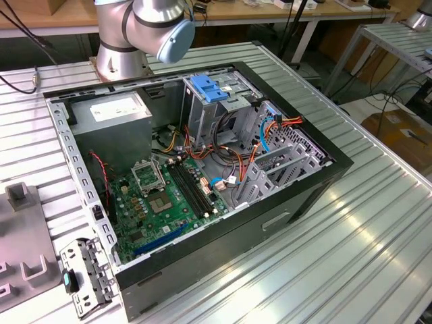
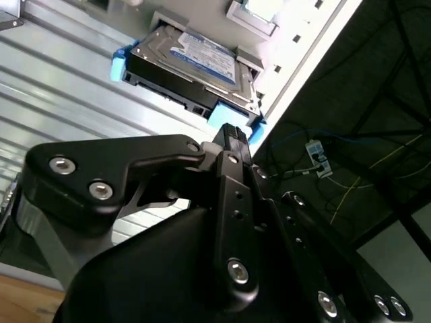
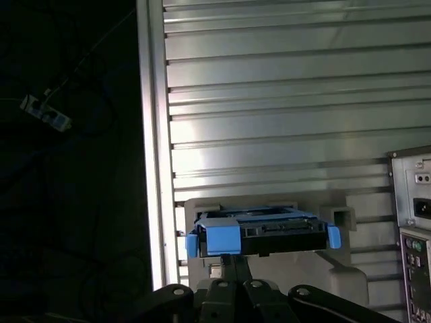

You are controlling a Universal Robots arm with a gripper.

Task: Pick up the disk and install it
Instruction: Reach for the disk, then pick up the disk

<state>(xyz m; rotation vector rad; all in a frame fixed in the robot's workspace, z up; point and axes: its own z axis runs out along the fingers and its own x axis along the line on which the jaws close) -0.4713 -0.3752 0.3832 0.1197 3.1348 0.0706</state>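
The disk [image 3: 269,225] stands on end, connector end up, in a pale grey moulded holder [image 3: 337,269] on the ribbed aluminium desk [image 3: 269,87]. It sits close to the desk's straight edge, beyond which a dark floor [image 3: 67,168] with cables drops away. In the first wrist view the case's rear panel [image 3: 411,222] stands near the holder on the side away from that edge, with a strip of ribbed metal between them.

The disk's connector end faces the end effector [image 3: 232,261] and lies parallel to the desk's ribs. Its long axis seems to run away from the end effector, straight down into the holder. In the second wrist view the disk [image 2: 195,57] is a thin silver-grey slab with a white label. A bright blue plastic carrier rail [image 2: 118,64] wraps its sides and corners.

The end effector [image 2: 232,134] is matt black with bolted links, and its fingers are drawn together into one narrow stem. The tip is above the blue rail at the disk's near end; I cannot tell whether it touches.

In the exterior view the open black case [image 1: 297,196] lies on the desk [image 1: 378,223], whose ribbed surface spreads wide at 4 o'clock of it. The arm [image 1: 145,27] rises at 11 o'clock. Inside the case are a green motherboard [image 1: 169,202], a grey power supply [image 1: 111,111] at 10 o'clock, and a metal drive cage topped by a blue latch plate [image 1: 206,88] at 12 o'clock.
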